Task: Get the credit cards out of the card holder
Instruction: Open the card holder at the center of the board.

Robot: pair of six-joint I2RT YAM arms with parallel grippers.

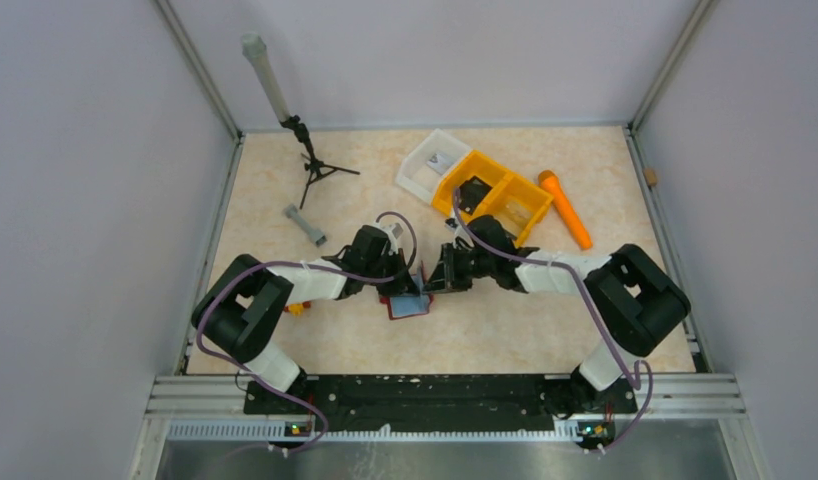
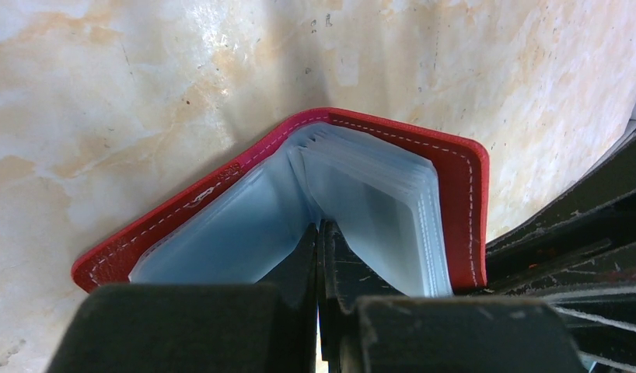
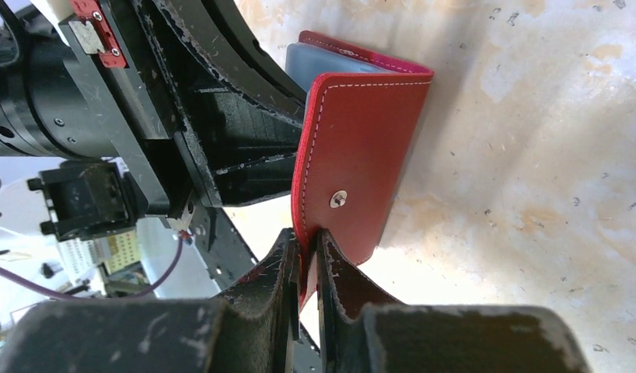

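Observation:
The dark red card holder (image 1: pixel 410 306) (image 2: pixel 466 202) lies spread open on the table between the two arms, its pale grey-blue sleeves (image 2: pixel 369 194) fanned out. My left gripper (image 2: pixel 319 227) (image 1: pixel 406 287) is shut, its tips pressed together in the fold between the sleeves; nothing shows between them. My right gripper (image 3: pixel 306 239) (image 1: pixel 434 282) is shut on the edge of the holder's red cover, just below its metal snap, and holds that flap upright. The credit cards are hidden; no card edge shows among the sleeves.
A yellow two-compartment tray (image 1: pixel 517 205) with a small black block (image 1: pixel 473 192) stands behind the right arm, a white tray (image 1: pixel 425 172) beside it. An orange toy microphone (image 1: pixel 567 208) lies at the right. A small tripod (image 1: pixel 310 165) and a grey bar (image 1: pixel 305 225) are at the back left.

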